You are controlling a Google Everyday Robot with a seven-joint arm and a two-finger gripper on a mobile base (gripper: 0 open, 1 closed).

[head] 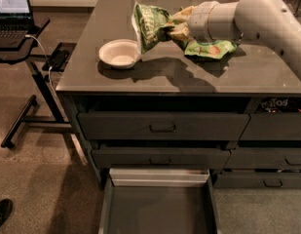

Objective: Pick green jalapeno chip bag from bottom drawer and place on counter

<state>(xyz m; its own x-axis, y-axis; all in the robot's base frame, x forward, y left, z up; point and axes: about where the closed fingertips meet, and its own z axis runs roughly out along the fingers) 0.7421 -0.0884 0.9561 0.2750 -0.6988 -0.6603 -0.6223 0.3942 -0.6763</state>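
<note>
grey-brown counter under dim light, drawer open below with bare floor showing. the bag is up over the counter, hanging on edge just right of a white bowl. the gripper is clamped on the bag's right side. the arm reaches in from the right, forearm roughly level, wrist above a brighter green bag lying flat. to finish well, i'd lower it onto bare counter between the bowl and that other bag, touch down, then release, so it doesn't tip into the bowl.
</note>
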